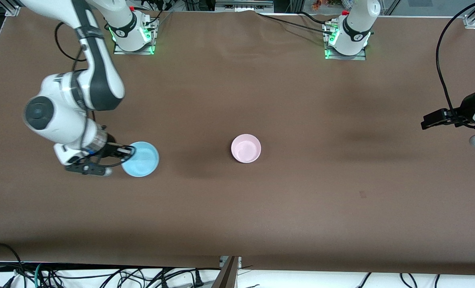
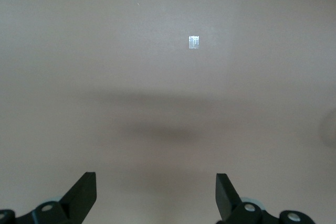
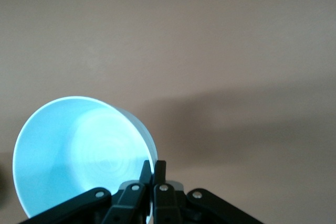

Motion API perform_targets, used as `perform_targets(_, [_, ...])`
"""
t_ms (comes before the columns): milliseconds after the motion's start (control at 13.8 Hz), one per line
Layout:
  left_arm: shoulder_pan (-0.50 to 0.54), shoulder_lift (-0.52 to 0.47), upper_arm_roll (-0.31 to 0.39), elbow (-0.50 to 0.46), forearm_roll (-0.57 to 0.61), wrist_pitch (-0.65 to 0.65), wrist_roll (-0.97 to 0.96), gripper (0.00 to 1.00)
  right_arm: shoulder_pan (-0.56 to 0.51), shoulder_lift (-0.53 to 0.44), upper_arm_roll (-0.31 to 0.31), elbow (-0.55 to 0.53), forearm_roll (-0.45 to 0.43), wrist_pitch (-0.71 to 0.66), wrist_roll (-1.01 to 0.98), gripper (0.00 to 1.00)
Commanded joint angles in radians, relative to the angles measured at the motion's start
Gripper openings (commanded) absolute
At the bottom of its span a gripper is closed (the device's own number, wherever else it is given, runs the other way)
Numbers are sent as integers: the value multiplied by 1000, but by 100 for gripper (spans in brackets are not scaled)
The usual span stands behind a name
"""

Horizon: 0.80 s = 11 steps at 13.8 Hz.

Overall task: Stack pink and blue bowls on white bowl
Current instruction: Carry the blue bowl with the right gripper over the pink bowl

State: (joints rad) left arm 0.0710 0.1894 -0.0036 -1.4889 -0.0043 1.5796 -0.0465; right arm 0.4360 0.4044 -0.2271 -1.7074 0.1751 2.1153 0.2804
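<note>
The right gripper pinches the light blue round plastic bowl's rim, lifting it tilted — the left gripper waits, spread.

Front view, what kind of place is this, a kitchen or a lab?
Most likely a robotics lab: two arm bases bolted along a brown-covered table, loose cables along its edge, and only plastic bowls, blue bowl and pink bowl, set out.

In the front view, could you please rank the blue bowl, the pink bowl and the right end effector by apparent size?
1. right end effector, partly hidden
2. blue bowl, held tilted by the right end effector, likely raised
3. pink bowl
</note>
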Motion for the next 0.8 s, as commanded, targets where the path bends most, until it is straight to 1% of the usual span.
perform_targets(0, [-2, 10, 1, 27, -8, -21, 17, 100, 68, 33, -8, 34, -45, -1, 115, 0])
perform_targets(218, [-2, 10, 1, 27, -3, -21, 17, 100, 164, 59, -8, 49, -51, 2, 236, 0])
perform_targets(363, [-2, 10, 1, 27, -3, -21, 17, 100, 205, 67, -8, 64, -51, 6, 304, 0])
perform_targets(580, [-2, 10, 1, 27, -10, -21, 16, 100, 248, 91, -8, 71, -40, 57, 371, 0])
perform_targets(725, [-2, 10, 1, 27, -13, -21, 16, 100, 270, 129, 6, 130, -35, 81, 413, 0])
